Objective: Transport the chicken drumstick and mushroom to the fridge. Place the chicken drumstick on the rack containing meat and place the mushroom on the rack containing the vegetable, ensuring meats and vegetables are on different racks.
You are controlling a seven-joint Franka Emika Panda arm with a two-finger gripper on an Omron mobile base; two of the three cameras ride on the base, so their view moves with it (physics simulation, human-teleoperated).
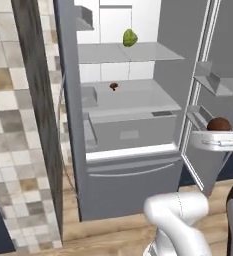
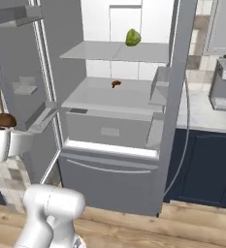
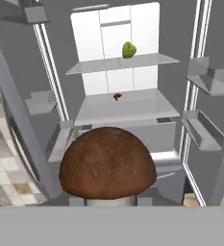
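Gripper [image 3: 108, 204] clenched on mushroom [image 3: 108, 163], brown cap up, pale stem gripped below, long axis upright; held in front of the open fridge [image 1: 128, 185], toward 4 o'clock of its opening in the left base view, at 9 o'clock in the right base view. Carried no readable writing or brand. Beyond, at 12 o'clock in the hand view, showed the middle rack [image 3: 128, 108] with a small brown item [image 3: 117, 96], too small to identify, resting on it. Higher up, upper rack [image 3: 120, 63] bearing a green vegetable [image 3: 128, 50], upright. Below the racks, grey drawer [image 1: 133, 132], closed. Door shelves [image 3: 205, 127] at 3 o'clock. No labels legible anywhere.
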